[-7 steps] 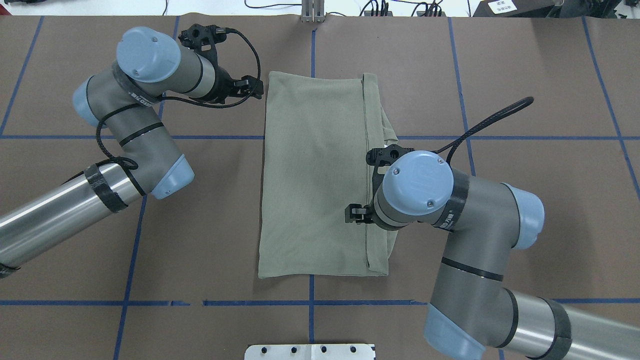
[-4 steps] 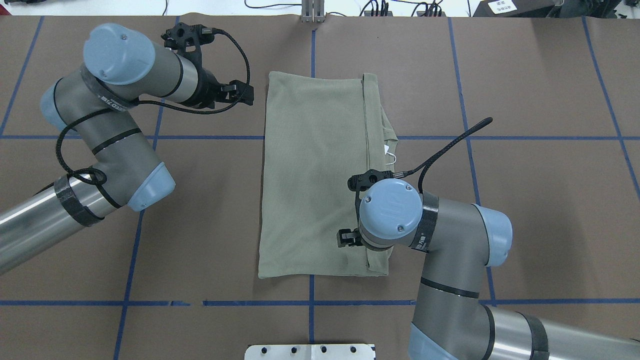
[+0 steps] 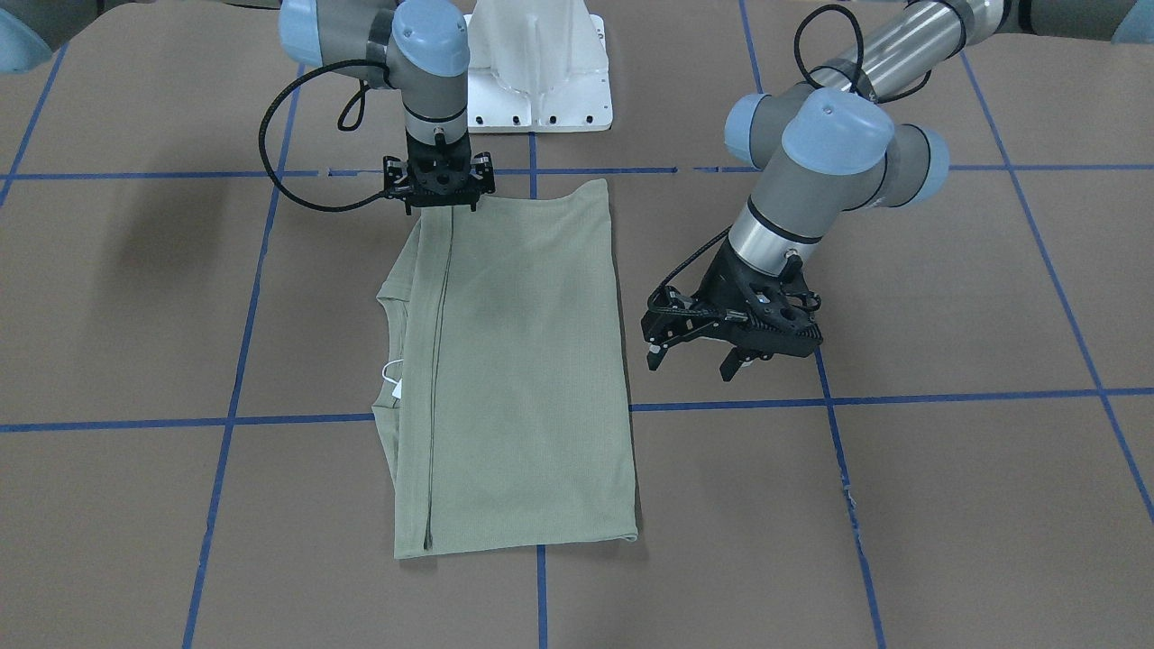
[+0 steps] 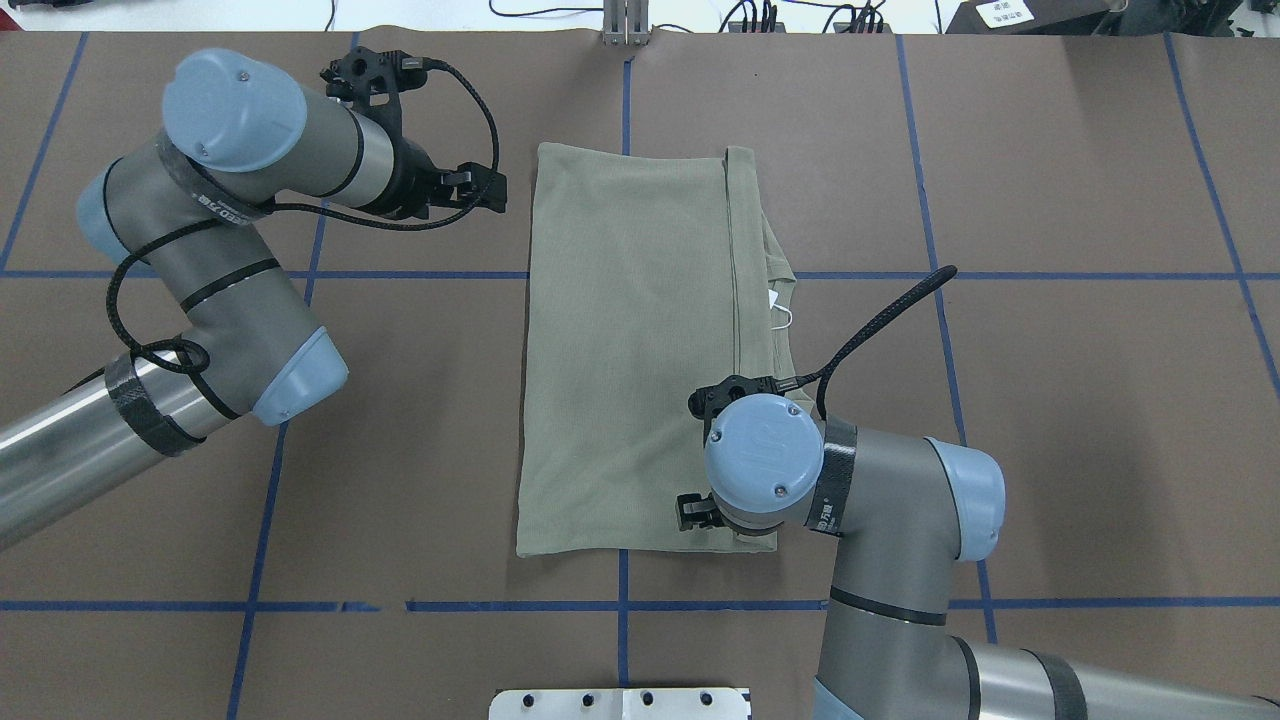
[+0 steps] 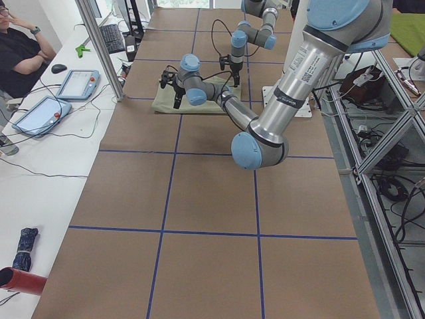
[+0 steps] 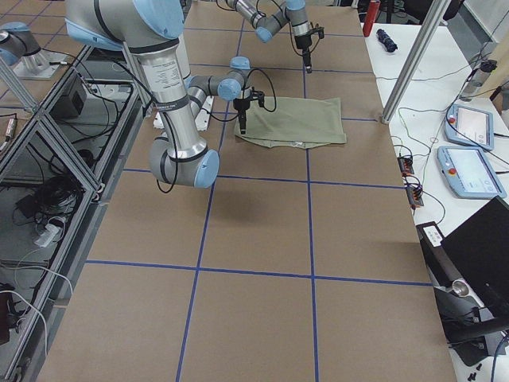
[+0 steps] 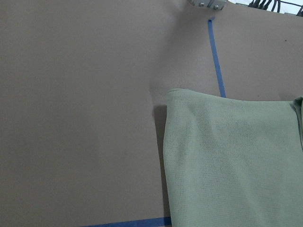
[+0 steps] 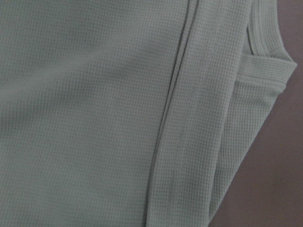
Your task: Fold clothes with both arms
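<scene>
Treat shirt (image 4: 630, 350) as soft, limp, light; pinch corners through all layers. Note left pincer (image 3: 692, 359) open; right pincer (image 3: 439, 200) open too.

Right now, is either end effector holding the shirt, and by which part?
The left end effector is open beside the shirt, holding nothing. The right end effector is at the shirt's edge nearest the robot; it is open, holding nothing.
</scene>
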`<control>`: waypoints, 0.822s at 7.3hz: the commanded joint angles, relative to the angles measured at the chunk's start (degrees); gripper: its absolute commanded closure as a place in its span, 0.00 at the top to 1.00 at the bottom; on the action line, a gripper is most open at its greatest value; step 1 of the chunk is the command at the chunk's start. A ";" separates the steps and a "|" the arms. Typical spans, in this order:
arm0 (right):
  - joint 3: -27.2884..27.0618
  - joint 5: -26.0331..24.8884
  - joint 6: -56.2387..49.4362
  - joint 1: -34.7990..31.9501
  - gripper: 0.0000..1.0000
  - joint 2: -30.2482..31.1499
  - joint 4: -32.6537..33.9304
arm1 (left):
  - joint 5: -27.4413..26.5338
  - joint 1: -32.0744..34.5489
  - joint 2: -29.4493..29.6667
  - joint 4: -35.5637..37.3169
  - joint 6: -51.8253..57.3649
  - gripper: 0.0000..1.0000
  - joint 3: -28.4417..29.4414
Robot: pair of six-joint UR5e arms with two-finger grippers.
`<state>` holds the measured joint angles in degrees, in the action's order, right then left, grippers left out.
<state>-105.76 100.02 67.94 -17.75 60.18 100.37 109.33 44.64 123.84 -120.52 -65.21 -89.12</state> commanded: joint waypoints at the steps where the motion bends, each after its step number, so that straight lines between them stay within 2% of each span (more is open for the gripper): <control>1: 0.20 0.27 0.00 0.34 1.00 0.11 2.37 | 0.00 -0.17 0.00 -0.25 -0.26 1.00 0.08; 3: 0.20 0.27 0.00 0.43 1.00 0.55 2.46 | 0.00 -0.17 0.00 -0.33 -0.27 1.00 0.08; 6: -0.06 0.27 -0.09 -0.09 1.00 0.81 6.23 | 0.09 -0.17 0.00 -0.25 -0.44 1.00 -0.09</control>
<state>-105.64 100.28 67.92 -17.45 60.95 105.03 109.36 44.47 123.84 -120.79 -65.58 -89.12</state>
